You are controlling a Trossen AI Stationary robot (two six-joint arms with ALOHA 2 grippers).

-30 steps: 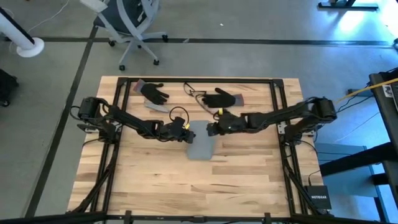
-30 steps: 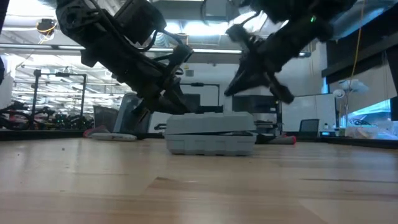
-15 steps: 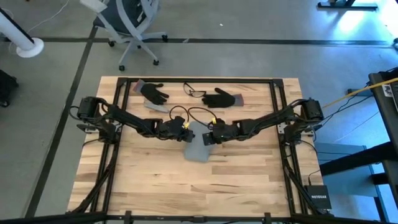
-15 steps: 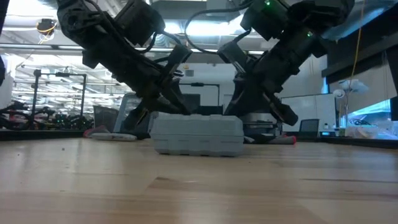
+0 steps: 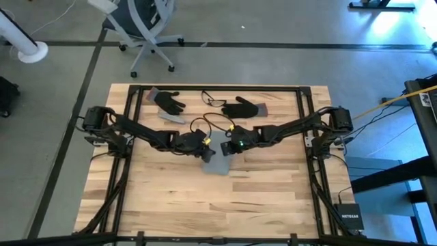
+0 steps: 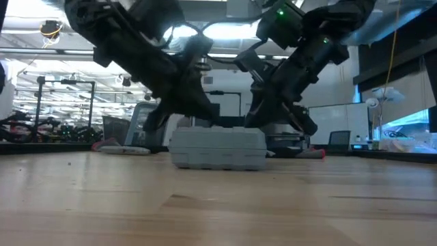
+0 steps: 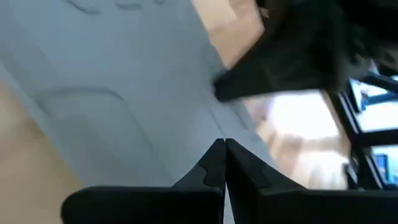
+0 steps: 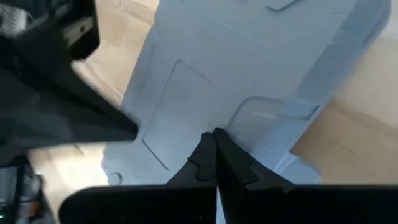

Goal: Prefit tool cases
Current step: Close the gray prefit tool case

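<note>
At frame centre, the closed tool case (image 5: pixel 218 158), long axis running top to bottom, is flanked by the shut left end effector (image 5: pixel 205 143) and shut right end effector (image 5: pixel 227 147), equally near.

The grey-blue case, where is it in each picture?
High view: tool case mid-table, between both arms.
Low view: centre, flat on the table.
Left wrist view: fills the upper left.
Right wrist view: fills the middle.
Shared landmark: the wooden table.
</note>
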